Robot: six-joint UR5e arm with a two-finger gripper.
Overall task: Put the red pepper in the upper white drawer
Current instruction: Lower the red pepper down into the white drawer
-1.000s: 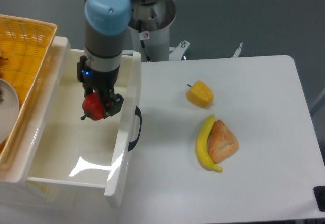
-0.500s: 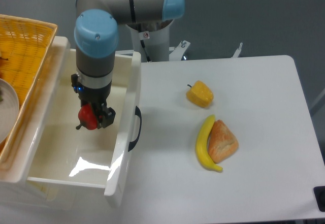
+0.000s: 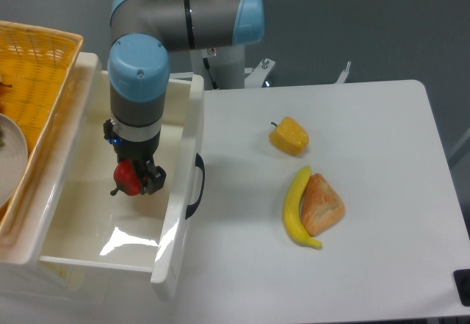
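A white counter (image 3: 367, 265) fills the right of the view under a grey backdrop, and the upper white drawer (image 3: 187, 129) stands pulled out at its left edge, the dark curved handle (image 3: 197, 186) facing the counter. Beside the drawer on the far left a yellow wicker basket (image 3: 44, 67) is seen.

The red pepper (image 3: 128, 178) is held inside the outline of the drawer, clamped by the hand (image 3: 135, 177), whose fingers are closed against its sides. The pepper is judged to hang low between the walls, above the drawer floor; whether it touches the floor cannot be told from this view. Its short stem points toward the basket side.

The step in hand is judged to be the setting-down. It would be done well if the pepper were lowered straight down until it rests on the floor, and released only then, so that a round, glossy thing is not dropped and left to roll. The spot chosen is well away from both long walls, which leaves room for the fingers to spread without striking the plastic. After release the hand should be lifted vertically until the rim is cleared, since a sideways move could catch the near wall.

On the counter a yellow pepper (image 3: 289, 135), a banana (image 3: 294, 206) and a wedge of bread (image 3: 322, 205) lie well apart from the drawer and need not be disturbed.
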